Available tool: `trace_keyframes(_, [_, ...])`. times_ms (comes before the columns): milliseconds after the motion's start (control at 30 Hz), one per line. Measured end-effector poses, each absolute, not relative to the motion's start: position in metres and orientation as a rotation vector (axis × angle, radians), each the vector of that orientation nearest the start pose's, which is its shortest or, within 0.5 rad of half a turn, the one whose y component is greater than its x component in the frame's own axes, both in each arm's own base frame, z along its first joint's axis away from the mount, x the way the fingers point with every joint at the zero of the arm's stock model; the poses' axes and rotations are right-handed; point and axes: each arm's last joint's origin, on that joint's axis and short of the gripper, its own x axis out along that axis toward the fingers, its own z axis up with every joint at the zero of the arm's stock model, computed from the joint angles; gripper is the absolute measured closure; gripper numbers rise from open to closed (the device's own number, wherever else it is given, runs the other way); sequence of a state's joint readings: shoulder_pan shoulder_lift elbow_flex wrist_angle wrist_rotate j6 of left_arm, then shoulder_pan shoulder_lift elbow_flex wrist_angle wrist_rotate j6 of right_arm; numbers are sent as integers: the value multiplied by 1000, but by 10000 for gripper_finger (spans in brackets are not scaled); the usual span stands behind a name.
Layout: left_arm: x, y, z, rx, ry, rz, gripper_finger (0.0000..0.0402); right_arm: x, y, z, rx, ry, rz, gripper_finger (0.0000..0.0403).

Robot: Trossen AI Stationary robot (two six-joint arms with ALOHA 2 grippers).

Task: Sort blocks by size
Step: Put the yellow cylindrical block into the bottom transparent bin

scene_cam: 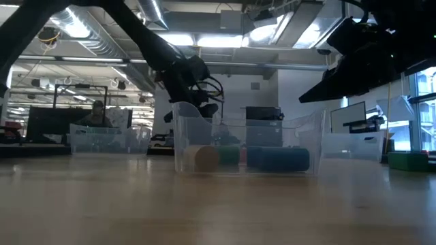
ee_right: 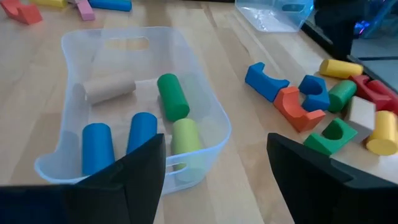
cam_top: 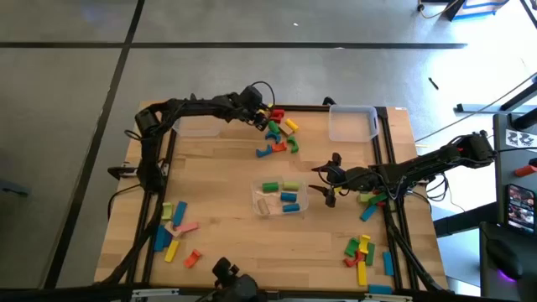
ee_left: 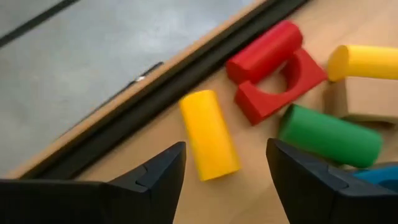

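Observation:
Blocks lie in a pile at the table's far edge: a yellow cylinder (ee_left: 208, 134), a red cylinder (ee_left: 264, 50), a red arch (ee_left: 280, 87) and a green cylinder (ee_left: 329, 134), each resting on its side. My left gripper (ee_left: 227, 152) hangs open over this pile (cam_top: 277, 134), its fingers on either side of the yellow cylinder's near end and apart from it. My right gripper (ee_right: 216, 143) stands open beside the clear middle bin (ee_right: 205, 99), which holds blue, green and plain wooden cylinders (ee_right: 172, 96). In the high view it sits at the bin's right (cam_top: 323, 180).
Two more clear bins stand at the far left (cam_top: 197, 126) and far right (cam_top: 352, 122). Loose blocks (cam_top: 369, 201) lie in groups at the near left (cam_top: 172, 231), the near right (cam_top: 365, 252) and under the right arm. A black rail (ee_left: 124, 118) runs along the far edge.

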State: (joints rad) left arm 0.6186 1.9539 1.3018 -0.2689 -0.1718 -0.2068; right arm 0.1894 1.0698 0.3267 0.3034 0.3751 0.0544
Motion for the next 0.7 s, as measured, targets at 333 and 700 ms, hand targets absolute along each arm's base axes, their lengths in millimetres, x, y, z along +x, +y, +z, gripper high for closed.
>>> trace_keyframes(333, [334,246,147,-373,881,814,188,198,26,174,-90,413,-226,129])
trace_keyframes(700, [329,256,131,-367,923,822,205,198,26,173,-91,416,-227,129])
